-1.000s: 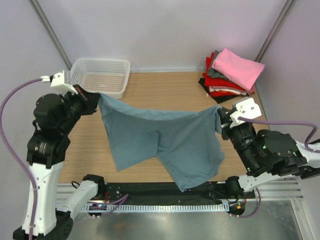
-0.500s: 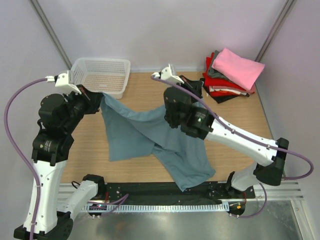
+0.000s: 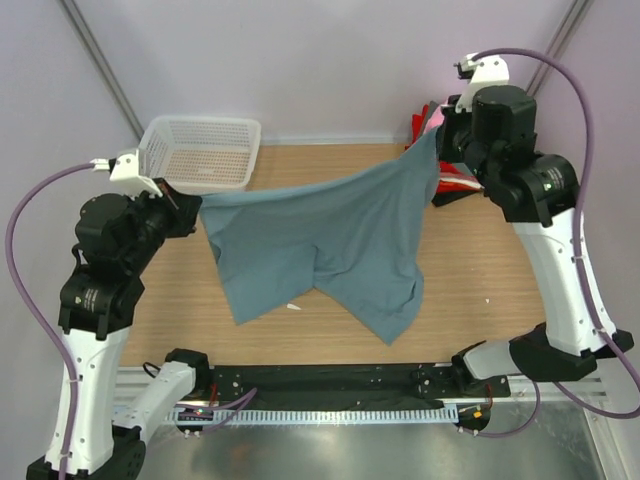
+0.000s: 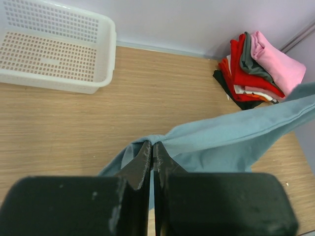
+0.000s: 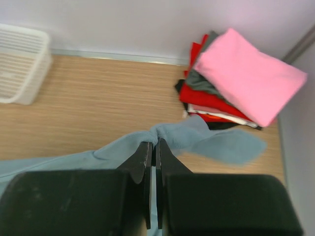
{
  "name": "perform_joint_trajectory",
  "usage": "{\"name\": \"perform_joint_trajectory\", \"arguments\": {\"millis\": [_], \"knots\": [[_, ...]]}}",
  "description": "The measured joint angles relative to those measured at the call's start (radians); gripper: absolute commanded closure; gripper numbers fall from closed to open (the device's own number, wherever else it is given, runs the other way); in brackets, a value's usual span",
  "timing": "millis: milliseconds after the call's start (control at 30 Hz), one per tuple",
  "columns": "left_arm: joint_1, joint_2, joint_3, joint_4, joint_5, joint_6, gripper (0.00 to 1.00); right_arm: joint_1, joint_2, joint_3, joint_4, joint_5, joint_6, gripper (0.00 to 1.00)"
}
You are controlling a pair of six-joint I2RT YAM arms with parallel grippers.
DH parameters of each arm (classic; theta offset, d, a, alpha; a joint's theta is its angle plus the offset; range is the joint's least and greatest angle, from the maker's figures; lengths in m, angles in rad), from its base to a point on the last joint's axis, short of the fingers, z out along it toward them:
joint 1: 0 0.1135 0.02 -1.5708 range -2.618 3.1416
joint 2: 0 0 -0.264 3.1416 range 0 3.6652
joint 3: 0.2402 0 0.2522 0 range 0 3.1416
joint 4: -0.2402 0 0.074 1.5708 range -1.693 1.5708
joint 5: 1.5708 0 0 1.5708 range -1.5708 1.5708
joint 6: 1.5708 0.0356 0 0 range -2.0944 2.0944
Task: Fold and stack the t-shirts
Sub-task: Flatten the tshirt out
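The large teal-blue t-shirt (image 3: 330,240) hangs stretched between both grippers above the table, its lower part draping down to the wood. My left gripper (image 3: 192,208) is shut on its left corner (image 4: 152,141). My right gripper (image 3: 440,138) is shut on its right corner (image 5: 160,133), raised high at the back right. A stack of folded t-shirts (image 5: 231,93), pink on top over grey, red, white and black, lies at the back right corner; in the top view (image 3: 450,175) my right arm hides most of it. It also shows in the left wrist view (image 4: 256,69).
A white lattice basket (image 3: 200,152) stands at the back left, also in the left wrist view (image 4: 54,54) and the right wrist view (image 5: 19,64). Bare wooden table (image 3: 480,270) lies to the right of the shirt. Purple walls enclose the back and sides.
My right arm has swung from the near right across the middle to the high back right, carrying the shirt's corner and pulling the cloth taut. My left gripper has barely moved.
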Motion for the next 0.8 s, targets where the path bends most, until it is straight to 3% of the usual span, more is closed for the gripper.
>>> {"name": "perform_joint_trajectory", "arguments": {"millis": [133, 333, 600, 800], "knots": [[0.0, -0.021, 0.027, -0.033, 0.013, 0.004, 1.0, 0.0, -0.027, 0.078, -0.066, -0.114, 0.067, 0.99], [0.0, -0.104, 0.053, -0.029, 0.081, 0.027, 1.0, -0.001, -0.179, 0.076, -0.134, -0.143, 0.053, 0.99], [0.0, -0.205, 0.173, 0.007, 0.189, 0.034, 1.0, 0.0, -0.53, -0.007, -0.097, -0.152, -0.06, 0.99], [0.0, -0.231, 0.306, 0.017, 0.25, 0.055, 1.0, 0.002, -0.618, 0.098, -0.062, -0.215, -0.09, 0.99]]}}
